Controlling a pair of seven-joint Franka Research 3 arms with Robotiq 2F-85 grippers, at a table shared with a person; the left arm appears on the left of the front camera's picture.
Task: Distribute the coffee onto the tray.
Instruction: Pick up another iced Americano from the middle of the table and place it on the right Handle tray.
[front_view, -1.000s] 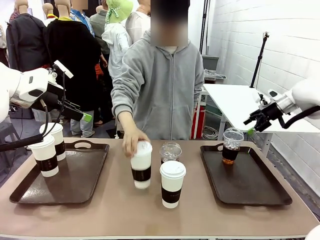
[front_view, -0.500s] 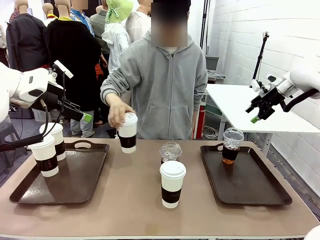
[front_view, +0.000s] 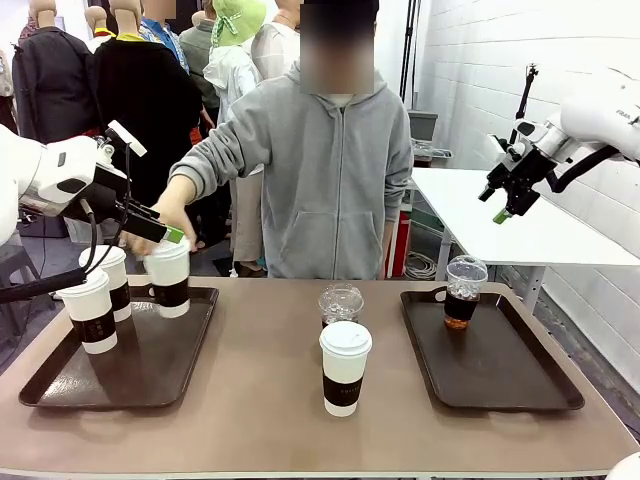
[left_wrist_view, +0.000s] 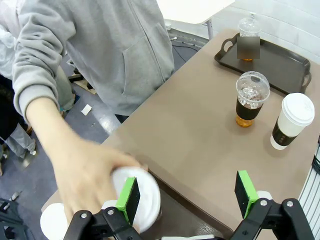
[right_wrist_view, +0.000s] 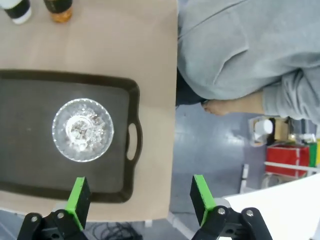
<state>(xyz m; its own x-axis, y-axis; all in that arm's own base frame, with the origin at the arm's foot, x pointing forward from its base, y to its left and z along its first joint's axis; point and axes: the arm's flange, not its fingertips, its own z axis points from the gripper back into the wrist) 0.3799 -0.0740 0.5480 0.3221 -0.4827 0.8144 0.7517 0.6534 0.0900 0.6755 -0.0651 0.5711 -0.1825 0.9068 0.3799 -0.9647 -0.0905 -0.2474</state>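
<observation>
A person's hand (front_view: 155, 238) holds a white lidded coffee cup (front_view: 168, 280) with a dark sleeve over the back of the left tray (front_view: 60, 385), just under my open left gripper (front_view: 150, 222). In the left wrist view that cup (left_wrist_view: 146, 196) sits by the left pad, with the gripper (left_wrist_view: 186, 197) open. Two white cups (front_view: 90, 310) (front_view: 110, 280) stand on the left tray. Mid-table stand a clear dome-lidded cup (front_view: 341, 303) and a white cup (front_view: 345, 367). Another clear cup (front_view: 464, 292) stands on the right tray (front_view: 520, 385). My right gripper (front_view: 508, 197) hangs open high above it (right_wrist_view: 82, 130).
The person in a grey hoodie (front_view: 330, 170) stands at the far side, with an arm stretched over the table's left part. A white side table (front_view: 500, 215) stands behind the right tray. The right tray's handle (right_wrist_view: 132, 142) faces the table's far edge.
The person's hand has carried a white cup from mid-table leftward to the left tray, under my left gripper. My right gripper has risen away from the clear cup.
</observation>
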